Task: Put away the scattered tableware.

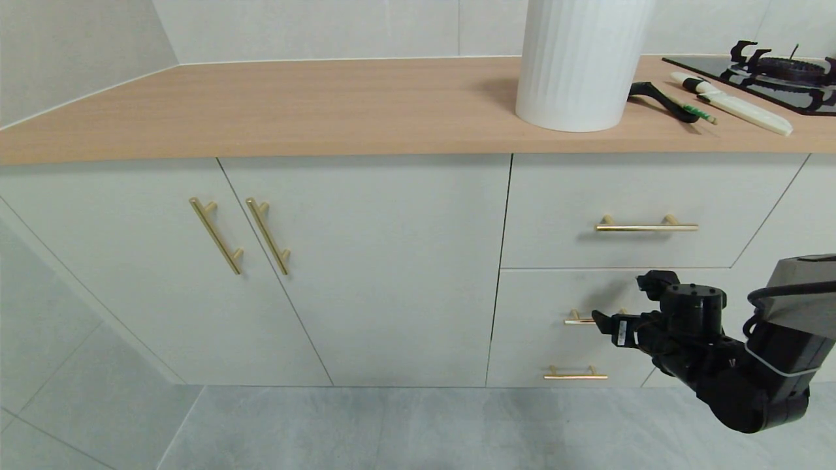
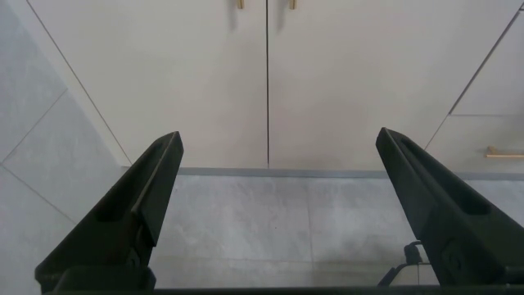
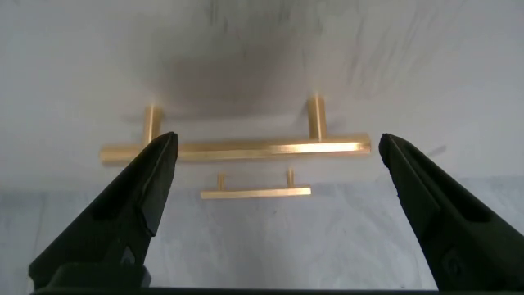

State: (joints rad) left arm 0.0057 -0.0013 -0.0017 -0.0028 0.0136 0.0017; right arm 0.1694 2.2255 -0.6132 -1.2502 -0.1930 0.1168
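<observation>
Tableware scattered at the far right end of the worktop (image 1: 326, 104): black-handled utensil (image 1: 659, 98), thin green-tipped stick (image 1: 697, 113) and long white implement (image 1: 741, 109), all lying loose between the white ribbed container (image 1: 578, 65) and the hob (image 1: 780, 72). None picked up yet.

Below that end, three stacked drawers, all shut, each with a brass bar: top handle (image 1: 646, 227), middle handle (image 1: 580, 320), bottom handle (image 1: 575, 375).

Right end effector (image 1: 624, 301) level with the middle handle and just in front of it, fingers spread wide, pinching nothing, apart from the bar. From the right wrist, opening seemingly lined up along the bar rather than across it.

Left end effector (image 2: 278, 139) low over the floor, facing the closed cupboard doors (image 2: 205, 82), likewise spread and empty.

Step in hand, by judgement: opening the middle drawer to make a place for the tableware, so early in the task, with nothing stowed.

Next move, probably: roll the right wrist if needed so the fingers straddle the bar above and below, ease forward until the bar sits between them, close firmly, then pull straight back along the drawer's travel. Afterwards, up to the worktop for the first piece.

Worth minding: a thin, smooth bar, easy to slip off under an angled pull.
</observation>
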